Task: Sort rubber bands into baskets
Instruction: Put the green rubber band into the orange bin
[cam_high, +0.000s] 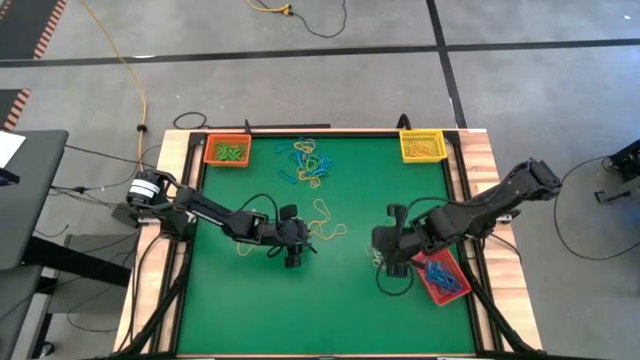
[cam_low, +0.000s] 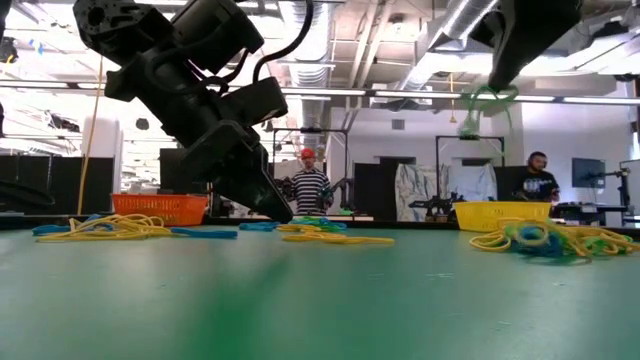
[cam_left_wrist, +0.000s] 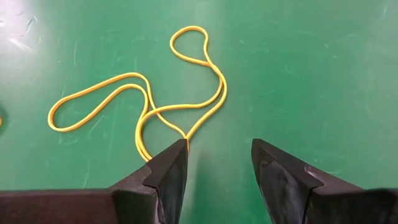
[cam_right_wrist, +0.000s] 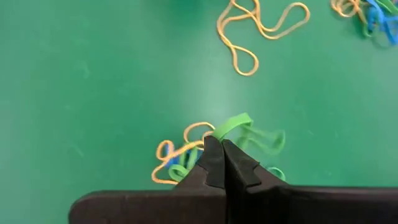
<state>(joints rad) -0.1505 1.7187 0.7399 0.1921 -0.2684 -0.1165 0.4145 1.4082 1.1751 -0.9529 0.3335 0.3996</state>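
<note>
Fingers on your right gripper (cam_right_wrist: 219, 163) are pinched fully together on a green rubber band (cam_right_wrist: 244, 130), which dangles from the tips above the mat. In the low view that green band (cam_low: 488, 100) hangs well clear of the table.

Your right arm (cam_high: 480, 212) reaches in from the right edge, elbow out near the table's corner, wrist angled down toward the mat's right-centre. Its gripper (cam_high: 385, 252) sits just beside the red basket (cam_high: 440, 278), which holds blue bands. Below the tips lies a small tangle of yellow, blue and green bands (cam_right_wrist: 177, 163).

Your left gripper (cam_left_wrist: 217, 158) is spread apart, holding nothing. One finger (cam_left_wrist: 171, 168) hovers just above part of a long yellow band (cam_left_wrist: 140, 102) lying flat on the mat; the other finger is clear of it. Your left arm (cam_high: 215, 215) stretches from the left edge across to mid-table, low and pitched steeply down, with the gripper (cam_high: 293, 250) close to the mat.

Baskets: orange basket (cam_high: 227, 151) at the far left corner with green bands in it, yellow basket (cam_high: 422, 146) at the far right corner. A mixed pile of bands (cam_high: 308, 162) lies between them, nearer the orange one. More yellow bands (cam_high: 328, 225) lie loose just beside the left gripper.
</note>
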